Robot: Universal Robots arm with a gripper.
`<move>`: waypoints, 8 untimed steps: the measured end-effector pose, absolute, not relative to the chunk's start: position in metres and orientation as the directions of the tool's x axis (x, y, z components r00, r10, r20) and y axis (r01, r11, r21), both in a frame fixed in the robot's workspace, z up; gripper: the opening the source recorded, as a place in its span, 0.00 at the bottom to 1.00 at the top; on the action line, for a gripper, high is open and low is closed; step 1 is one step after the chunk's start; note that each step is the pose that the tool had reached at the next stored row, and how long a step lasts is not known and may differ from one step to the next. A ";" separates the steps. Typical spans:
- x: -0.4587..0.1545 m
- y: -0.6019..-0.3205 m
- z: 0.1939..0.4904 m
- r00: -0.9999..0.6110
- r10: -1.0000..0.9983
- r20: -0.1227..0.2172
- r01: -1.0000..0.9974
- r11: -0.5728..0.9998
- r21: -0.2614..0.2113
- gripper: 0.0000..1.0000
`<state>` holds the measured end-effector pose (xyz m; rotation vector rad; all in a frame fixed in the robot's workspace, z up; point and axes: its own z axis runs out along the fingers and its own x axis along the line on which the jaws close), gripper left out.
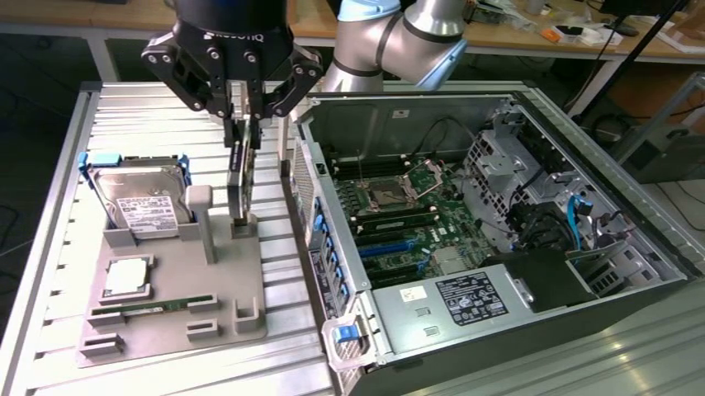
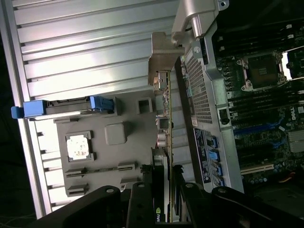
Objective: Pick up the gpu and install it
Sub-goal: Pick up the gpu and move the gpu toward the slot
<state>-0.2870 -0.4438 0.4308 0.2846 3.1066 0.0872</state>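
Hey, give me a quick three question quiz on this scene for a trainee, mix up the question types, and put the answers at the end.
1. Fill in: on the gray holder, the hard drive sits to the exterior view's ___ of the gpu.
2. Multiple choice: the gripper is shut on A) the hard drive, B) the gpu, C) the gray holder.
3. True or false: the gpu stands on edge, outside the computer case.
Key: 1 left; 2 B; 3 true.
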 end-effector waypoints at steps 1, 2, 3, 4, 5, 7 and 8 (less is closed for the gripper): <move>-0.286 -0.444 0.431 -0.983 0.182 -0.016 0.181 0.982 0.057 0.27; -0.286 -0.444 0.431 -0.983 0.182 -0.016 0.181 0.982 0.058 0.27; -0.285 -0.444 0.431 -0.983 0.182 -0.016 0.181 0.982 0.057 0.27; -0.284 -0.444 0.431 -0.983 0.182 -0.016 0.181 0.982 0.058 0.27; -0.283 -0.444 0.431 -0.983 0.182 -0.016 0.181 0.982 0.057 0.27; -0.282 -0.444 0.431 -0.983 0.182 -0.016 0.181 0.982 0.058 0.27; -0.281 -0.444 0.431 -0.983 0.182 -0.016 0.181 0.982 0.058 0.27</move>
